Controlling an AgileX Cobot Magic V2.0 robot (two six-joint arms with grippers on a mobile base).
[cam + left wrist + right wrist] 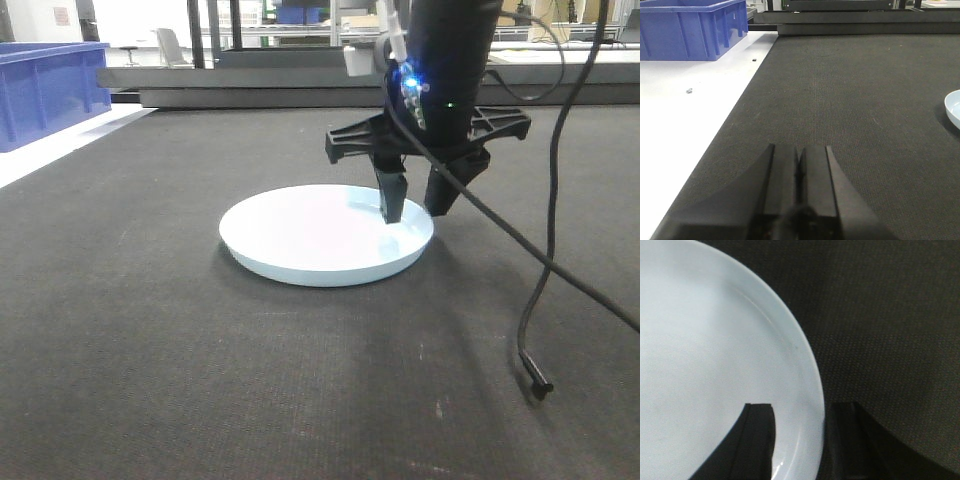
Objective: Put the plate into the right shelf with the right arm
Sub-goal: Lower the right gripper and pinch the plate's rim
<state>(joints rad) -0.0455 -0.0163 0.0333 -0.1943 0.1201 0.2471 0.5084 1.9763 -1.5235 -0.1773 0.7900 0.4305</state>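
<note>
The white plate [310, 235] lies flat on the black mat. From above, my right gripper [414, 213] comes down over its right rim. It is open, with one finger [392, 205] inside the plate and the other just outside the rim. The right wrist view shows the plate [705, 355] filling the left half, and the right gripper [800, 407] straddles its edge without closing on it. My left gripper [800, 147] is shut and empty, low over the mat, with a sliver of the plate [954, 107] at the right edge. The right shelf is out of view.
A blue plastic bin [50, 90] stands on the white surface left of the mat [150, 350]. A low grey ledge [300, 85] runs across the back. A loose black cable [540, 385] hangs from the right arm down to the mat.
</note>
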